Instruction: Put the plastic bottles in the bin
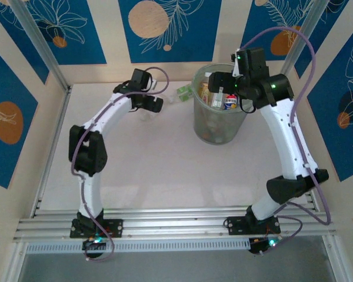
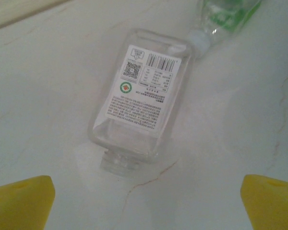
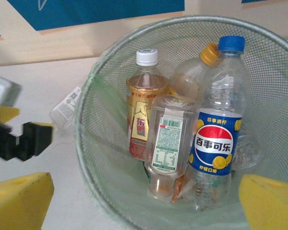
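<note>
In the bin (image 3: 105, 158) stand at least five bottles (image 3: 216, 143); two bottles (image 2: 141, 96) lie outside.

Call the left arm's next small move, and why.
Probably lower the left gripper straight down around the clear white-labelled bottle: it lies flat on the table, roughly centred between the open yellow fingers, untouched. The right gripper is open over the bin.

Bottles (image 3: 216, 139) in the bin (image 3: 98, 110), two outside
Left of it, one bottle (image 2: 139, 96) is lying on the table (image 2: 48, 86), a second bottle (image 2: 225, 14) just behind it.
</note>
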